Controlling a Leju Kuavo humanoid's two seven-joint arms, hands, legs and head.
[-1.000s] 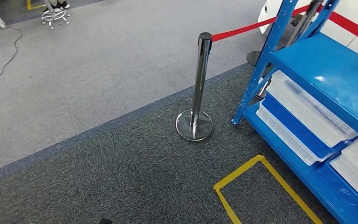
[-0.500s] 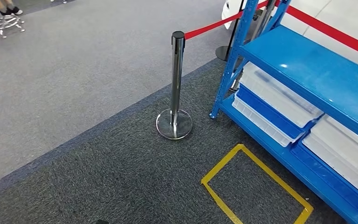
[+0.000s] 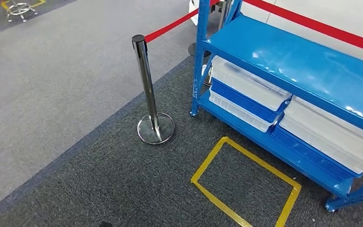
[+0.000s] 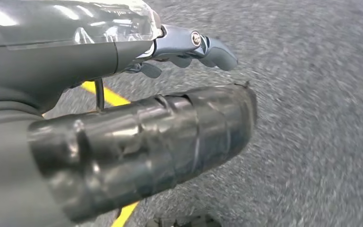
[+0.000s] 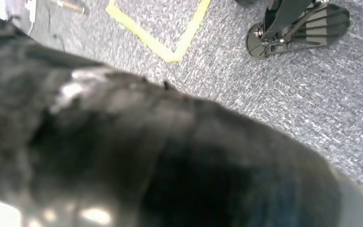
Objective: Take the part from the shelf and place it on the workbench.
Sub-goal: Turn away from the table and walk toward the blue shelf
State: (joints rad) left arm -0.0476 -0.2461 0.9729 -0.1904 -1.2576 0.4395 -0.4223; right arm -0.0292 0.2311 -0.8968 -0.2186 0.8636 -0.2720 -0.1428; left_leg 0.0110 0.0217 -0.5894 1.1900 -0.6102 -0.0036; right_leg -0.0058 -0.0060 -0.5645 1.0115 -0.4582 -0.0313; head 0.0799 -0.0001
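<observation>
Head view: blue metal shelf (image 3: 283, 61) stood at right on dark grey carpet (image 3: 99, 184), its upper deck bare and glossy. On lower deck lay stacked trays: white over blue over white at the left stack (image 3: 243, 94), a second white-and-blue stack (image 3: 331, 135) just beside it to the right. Contents of trays could not be made out, so the part itself could not be identified; location undetermined beyond the shelf. Chrome stanchion post (image 3: 149, 90) w/ round base stood on carpet near shelf's front-left leg, apart from it; red belt (image 3: 168, 28) ran from post top back past the shelf. Yellow tape rectangle (image 3: 243, 182) marked on floor in front of shelf, between post base and shelf's right end. Lighter grey floor (image 3: 61, 71) beyond carpet edge; chair base (image 3: 19, 9) far off at top left. Left wrist view: left hand (image 4: 142, 137) hung over carpet, thick taped thumb extended, darker fingers (image 4: 212, 49) apart and only lightly bent, nothing held. Right wrist view: right hand (image 5: 146, 156) was a dark blur close to lens; fingers' posture and any hold could not be told.
</observation>
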